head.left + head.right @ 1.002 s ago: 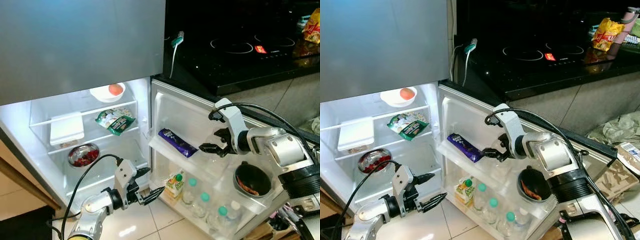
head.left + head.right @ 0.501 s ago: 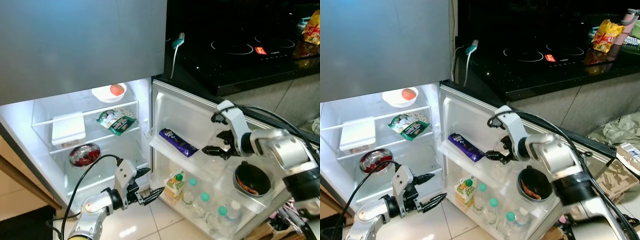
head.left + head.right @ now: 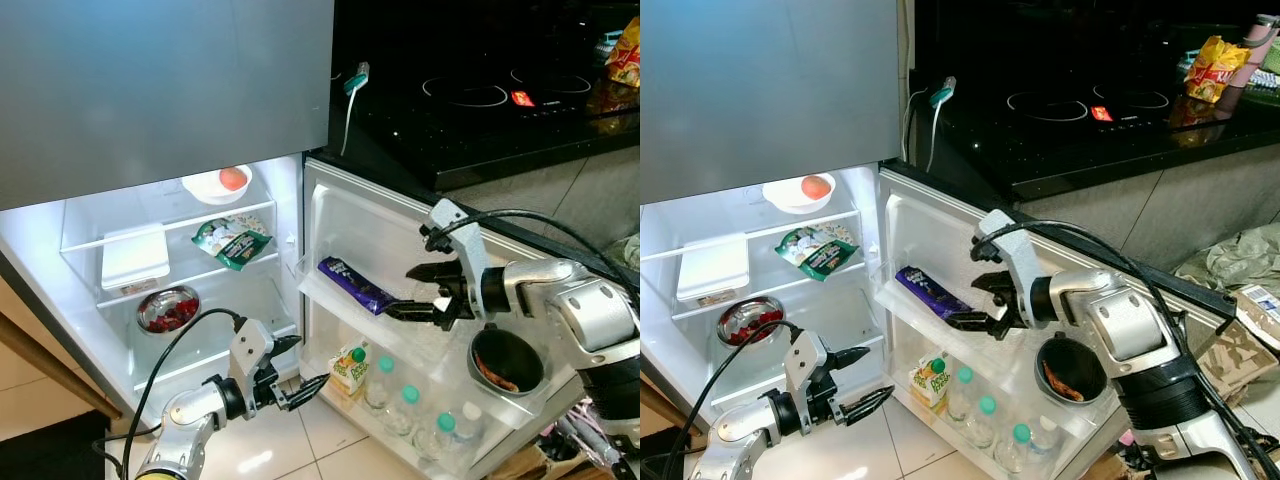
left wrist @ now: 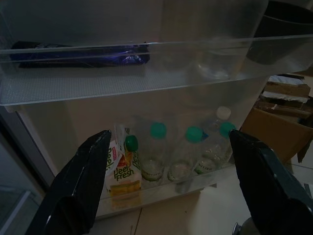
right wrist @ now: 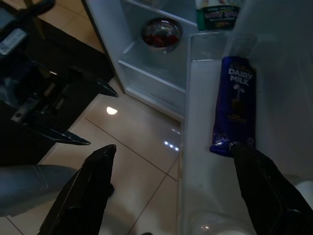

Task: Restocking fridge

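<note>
A purple Dairy Milk chocolate bar (image 3: 355, 285) lies flat on the upper shelf of the open fridge door (image 3: 345, 215). My right gripper (image 3: 405, 292) hovers open just beyond the bar's end. In the right wrist view the bar (image 5: 237, 117) lies close beside one fingertip (image 5: 239, 149). Low by the floor, my left gripper (image 3: 308, 362) is open and holds nothing. It points at the lower door shelf, where a juice carton (image 4: 119, 166) and several green-capped bottles (image 4: 190, 152) stand.
A black bowl (image 3: 505, 360) sits in the door shelf under my right forearm. Inside the fridge are a white bowl with an orange fruit (image 3: 217, 183), a green snack bag (image 3: 232, 240), a white box (image 3: 134, 258) and a steel bowl of red food (image 3: 167, 310). A dark cooktop (image 3: 480, 95) lies behind.
My right gripper has swung left toward the chocolate bar and its fingers have spread wider. The left arm has stayed put.
</note>
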Controlling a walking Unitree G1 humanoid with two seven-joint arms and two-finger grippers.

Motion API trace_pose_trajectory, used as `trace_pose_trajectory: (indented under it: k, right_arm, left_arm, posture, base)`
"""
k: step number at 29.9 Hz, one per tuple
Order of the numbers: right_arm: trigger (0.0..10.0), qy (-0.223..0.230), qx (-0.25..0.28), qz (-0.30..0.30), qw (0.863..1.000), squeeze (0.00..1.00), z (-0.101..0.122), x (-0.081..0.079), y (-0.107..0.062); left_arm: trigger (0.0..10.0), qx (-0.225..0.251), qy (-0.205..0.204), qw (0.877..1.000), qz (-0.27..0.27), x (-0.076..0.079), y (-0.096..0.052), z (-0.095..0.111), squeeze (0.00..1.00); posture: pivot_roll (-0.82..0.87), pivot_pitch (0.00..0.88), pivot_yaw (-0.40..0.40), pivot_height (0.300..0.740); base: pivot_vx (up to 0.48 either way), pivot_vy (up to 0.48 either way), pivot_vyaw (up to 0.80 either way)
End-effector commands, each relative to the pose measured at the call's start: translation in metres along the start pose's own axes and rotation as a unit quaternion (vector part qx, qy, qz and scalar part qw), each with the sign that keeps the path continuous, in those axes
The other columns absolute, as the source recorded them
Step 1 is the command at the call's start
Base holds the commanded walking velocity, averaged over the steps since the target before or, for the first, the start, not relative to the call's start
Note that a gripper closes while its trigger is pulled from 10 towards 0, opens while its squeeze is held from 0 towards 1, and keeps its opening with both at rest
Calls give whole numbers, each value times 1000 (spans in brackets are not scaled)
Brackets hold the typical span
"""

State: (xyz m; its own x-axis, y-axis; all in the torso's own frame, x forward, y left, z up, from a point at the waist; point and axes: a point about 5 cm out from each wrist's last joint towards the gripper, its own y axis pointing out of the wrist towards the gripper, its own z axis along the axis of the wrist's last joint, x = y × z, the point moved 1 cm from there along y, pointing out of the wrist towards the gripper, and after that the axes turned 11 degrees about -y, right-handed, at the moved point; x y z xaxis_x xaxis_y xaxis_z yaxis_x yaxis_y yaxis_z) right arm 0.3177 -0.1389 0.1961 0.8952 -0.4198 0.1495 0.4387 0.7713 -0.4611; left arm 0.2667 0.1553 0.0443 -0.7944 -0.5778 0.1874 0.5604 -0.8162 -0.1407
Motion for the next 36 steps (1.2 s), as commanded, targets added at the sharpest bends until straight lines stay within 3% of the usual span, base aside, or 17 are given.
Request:
trace_pose_trajectory:
  k: [1,4,8,13,18,20,22,25,27,31,36]
  right_arm:
    - [10000,-10,36,12,999,0,8,-3,-6]
    - [10000,-45,123,114,985,0,21,-33,-12]
    - [10000,-73,139,171,973,0,7,-59,-9]
    - [10000,-76,147,182,969,0,-6,-69,-4]
    - [10000,-60,99,172,978,0,-34,-73,11]
    - [10000,-29,61,152,986,0,-59,-71,21]
    - [10000,-18,51,146,988,0,-66,-70,24]
    - [10000,75,31,127,989,0,-102,-70,30]
    - [10000,75,31,127,989,0,-102,-70,30]
    - [10000,209,12,120,970,0,-152,-85,31]
    - [10000,280,2,86,956,0,-179,-89,29]
  left_arm:
    - [10000,-7,3,1000,-3,-1,-1,-1,0]
    - [10000,-7,1,1000,-4,0,-1,-1,0]
    - [10000,-8,-3,1000,-4,1,-1,-3,0]
    - [10000,-13,-13,1000,2,1,-2,-7,0]
    - [10000,-16,-21,999,19,0,-2,-12,0]
    - [10000,-19,-25,999,29,0,-1,-15,0]
    - [10000,-19,-26,999,30,0,-1,-15,0]
    - [10000,-23,-38,998,41,1,-1,-20,0]
    - [10000,-23,-38,998,41,1,-1,-20,0]
    - [10000,-22,-58,996,58,2,-3,-26,0]
    - [10000,-42,-75,994,60,5,-7,-39,0]
  posture:
    - [-102,0,-48,740]
    - [-105,0,-46,740]
    - [-104,0,-49,740]
    - [-104,0,-49,740]
    - [-104,0,-49,740]
    - [-109,0,-51,740]
    - [-109,0,-51,740]
    - [-104,0,-55,740]
    - [-104,0,-55,740]
    - [-102,0,-56,740]
    - [-102,0,-56,740]
  base:
    - [0,0,0]
    - [0,0,0]
    - [0,0,0]
    - [0,0,0]
    - [0,0,0]
    - [0,0,0]
    - [0,0,0]
    - [0,0,0]
    - [0,0,0]
    - [0,0,0]
    - [0,0,0]
